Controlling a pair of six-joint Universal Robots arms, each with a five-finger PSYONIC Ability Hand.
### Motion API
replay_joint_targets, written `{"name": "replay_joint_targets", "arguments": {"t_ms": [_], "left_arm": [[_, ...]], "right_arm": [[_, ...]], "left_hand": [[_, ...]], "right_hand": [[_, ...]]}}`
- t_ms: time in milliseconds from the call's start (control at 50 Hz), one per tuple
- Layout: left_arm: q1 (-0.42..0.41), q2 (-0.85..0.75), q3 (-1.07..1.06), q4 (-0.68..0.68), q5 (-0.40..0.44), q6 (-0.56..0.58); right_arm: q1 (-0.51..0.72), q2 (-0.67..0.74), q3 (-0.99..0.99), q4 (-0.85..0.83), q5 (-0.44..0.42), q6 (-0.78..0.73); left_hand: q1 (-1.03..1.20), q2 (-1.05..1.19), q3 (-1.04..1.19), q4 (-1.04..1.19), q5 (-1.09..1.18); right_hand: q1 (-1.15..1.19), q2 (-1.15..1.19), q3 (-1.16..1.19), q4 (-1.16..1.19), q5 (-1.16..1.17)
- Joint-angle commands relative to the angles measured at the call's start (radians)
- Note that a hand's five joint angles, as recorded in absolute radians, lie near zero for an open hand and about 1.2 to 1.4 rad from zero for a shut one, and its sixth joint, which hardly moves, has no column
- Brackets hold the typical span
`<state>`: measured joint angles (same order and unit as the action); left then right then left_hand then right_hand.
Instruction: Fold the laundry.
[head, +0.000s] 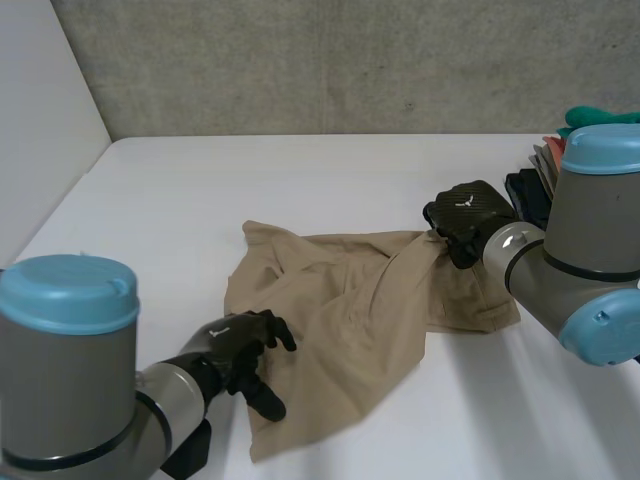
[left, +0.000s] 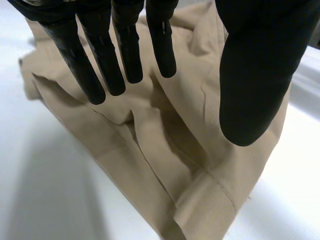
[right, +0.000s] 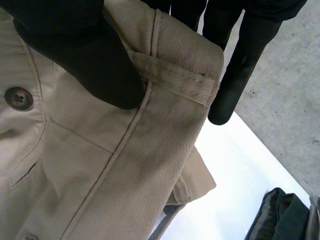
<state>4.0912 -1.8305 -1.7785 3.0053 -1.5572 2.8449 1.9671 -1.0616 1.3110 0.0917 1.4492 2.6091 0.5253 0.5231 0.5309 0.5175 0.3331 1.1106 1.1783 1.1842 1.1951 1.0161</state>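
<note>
My left hand (head: 243, 348) is open. Its fingers (left: 102, 62) are straight and a little spread, and the thumb stands apart from them. It holds nothing. It hovers over the beige garment (head: 340, 305), at the edge of the cloth that is nearest to me. In my left wrist view a folded hem and a long seam of the cloth lie under my fingertips and beyond them. I cannot tell if the fingertips touch the cloth.

My right hand (head: 465, 215) grips the same garment at its far corner, on the opposite side from my left hand. In my right wrist view the thumb (right: 87, 57) presses on the waistband, just beside a belt loop (right: 172, 76), and the fingers are behind the cloth, so the waistband is pinched between them. A dark button (right: 18, 98) sits on the cloth close to my thumb. From this hand the cloth hangs down and runs in tight folds toward the middle of the garment, so this corner is lifted off the white table (head: 190, 190).

The rest of the garment lies wrinkled on the table between my two hands. A stack of folded clothes (head: 530, 190) stands just beyond my right hand, near the table's edge, not touching the garment.
</note>
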Motion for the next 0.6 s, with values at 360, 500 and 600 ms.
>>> {"name": "replay_joint_targets", "arguments": {"t_ms": [360,500,600], "left_arm": [[-0.092,-0.167,0.099,-0.012,-0.079,0.021],[-0.078,0.001,0.154,-0.187,-0.101,0.167],[-0.005,0.163,0.163,-0.215,-0.103,0.318]], "right_arm": [[-0.027,-0.003,0.016,-0.033,0.017,0.006],[-0.056,-0.124,0.025,0.021,0.014,-0.027],[-0.080,-0.247,0.033,0.228,-0.013,-0.139]], "left_hand": [[0.870,0.872,0.864,0.878,0.888],[0.871,0.873,0.865,0.879,0.889],[0.871,0.873,0.865,0.879,0.889]], "right_hand": [[0.286,0.218,0.212,0.201,0.206],[0.286,0.218,0.212,0.201,0.206],[0.286,0.218,0.212,0.201,0.206]]}}
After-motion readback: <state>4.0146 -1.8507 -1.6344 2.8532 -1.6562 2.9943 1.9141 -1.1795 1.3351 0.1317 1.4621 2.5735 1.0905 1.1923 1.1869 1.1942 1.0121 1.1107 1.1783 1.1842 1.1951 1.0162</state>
